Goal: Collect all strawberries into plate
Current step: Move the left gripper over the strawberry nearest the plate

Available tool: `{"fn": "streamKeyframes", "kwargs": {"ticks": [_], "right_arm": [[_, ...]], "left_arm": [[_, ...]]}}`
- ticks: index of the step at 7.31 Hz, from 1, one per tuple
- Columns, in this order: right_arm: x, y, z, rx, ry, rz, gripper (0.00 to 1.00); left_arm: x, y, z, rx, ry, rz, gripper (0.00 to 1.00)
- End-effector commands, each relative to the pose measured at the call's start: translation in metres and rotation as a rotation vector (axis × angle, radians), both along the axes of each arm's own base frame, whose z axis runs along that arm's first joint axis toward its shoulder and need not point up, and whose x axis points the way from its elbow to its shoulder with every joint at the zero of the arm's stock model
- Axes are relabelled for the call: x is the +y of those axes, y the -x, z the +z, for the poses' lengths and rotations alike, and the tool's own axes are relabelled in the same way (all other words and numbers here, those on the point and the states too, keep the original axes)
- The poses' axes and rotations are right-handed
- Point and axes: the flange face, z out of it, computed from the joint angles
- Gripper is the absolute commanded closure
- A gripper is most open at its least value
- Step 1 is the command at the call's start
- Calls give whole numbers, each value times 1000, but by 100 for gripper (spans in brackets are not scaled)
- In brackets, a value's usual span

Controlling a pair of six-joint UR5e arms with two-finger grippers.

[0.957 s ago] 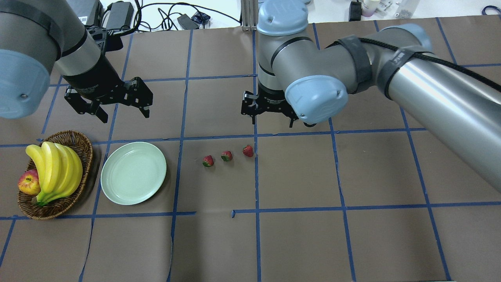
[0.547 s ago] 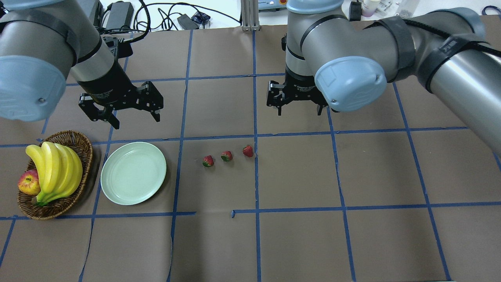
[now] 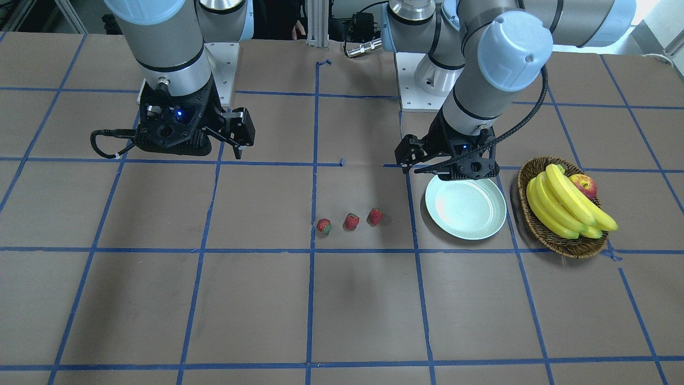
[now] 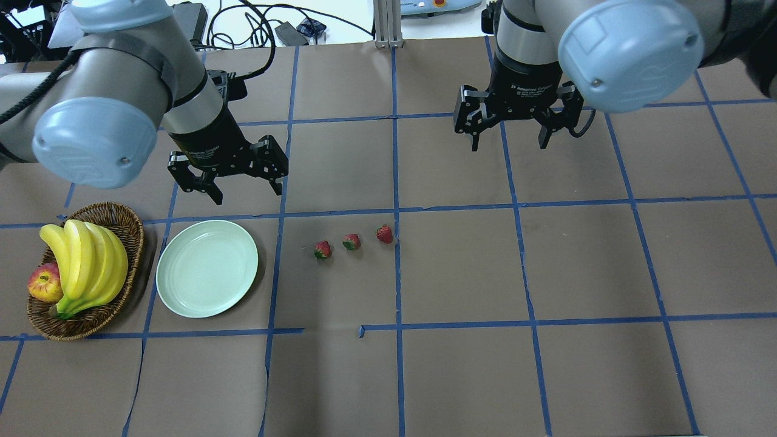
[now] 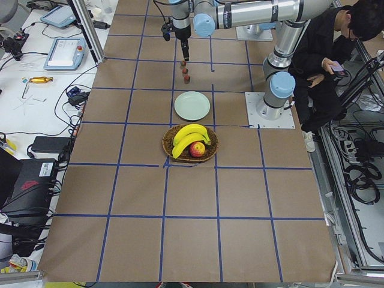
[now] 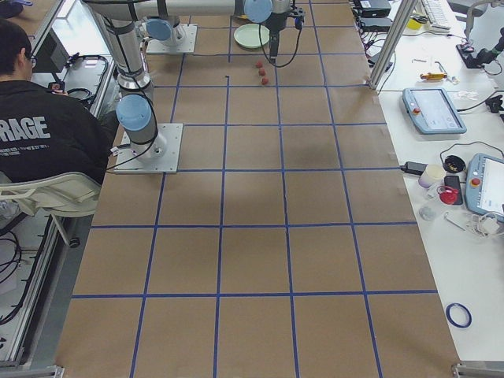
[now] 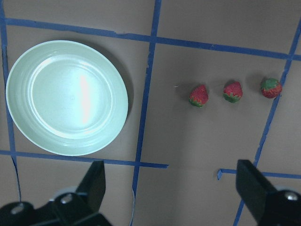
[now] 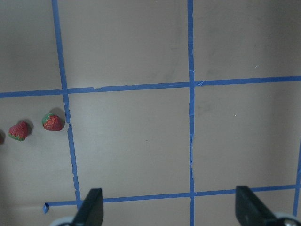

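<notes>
Three strawberries (image 4: 351, 242) lie in a short, slightly slanted row on the brown table (image 4: 461, 273), apart from one another and none of them in the plate (image 4: 206, 268). The plate sits bare to their left in the overhead view, with a blue tape line between it and the nearest berry. Just beside the plate's other edge stands a basket (image 4: 136, 243) holding bananas (image 4: 85, 261) and an apple (image 4: 44, 284). The left gripper (image 4: 247, 193) hangs in the air near the plate, jaws spread wide and holding nothing; its wrist camera looks down on the plate and all three berries. The right gripper (image 4: 508, 145) hovers well apart from the fruit on the robot's right side, its jaws likewise wide and empty; its wrist view shows two berries near the left edge.
</notes>
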Motion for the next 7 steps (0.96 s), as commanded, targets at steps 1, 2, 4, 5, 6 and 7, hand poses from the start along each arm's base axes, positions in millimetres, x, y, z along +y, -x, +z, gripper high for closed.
{"fn": "streamKeyframes", "kwargs": {"ticks": [1, 2, 4, 5, 6, 7], "right_arm": [[3, -3, 12, -59, 1, -13, 0], [0, 7, 9, -81, -8, -28, 0], [-8, 30, 3, -68, -18, -57, 0], [-9, 29, -3, -66, -29, -56, 0], [-10, 29, -8, -65, -36, -57, 0], [-9, 29, -12, -64, -40, -59, 0]], "left_arm": [[-14, 13, -32, -1, -13, -23, 0], [-25, 20, -50, 3, 29, -26, 0], [-24, 34, -101, -1, -18, -47, 0], [-26, 35, -114, -1, -41, -58, 0], [-29, 35, -128, 0, -65, -71, 0], [-31, 36, -140, 9, -83, -128, 0]]}}
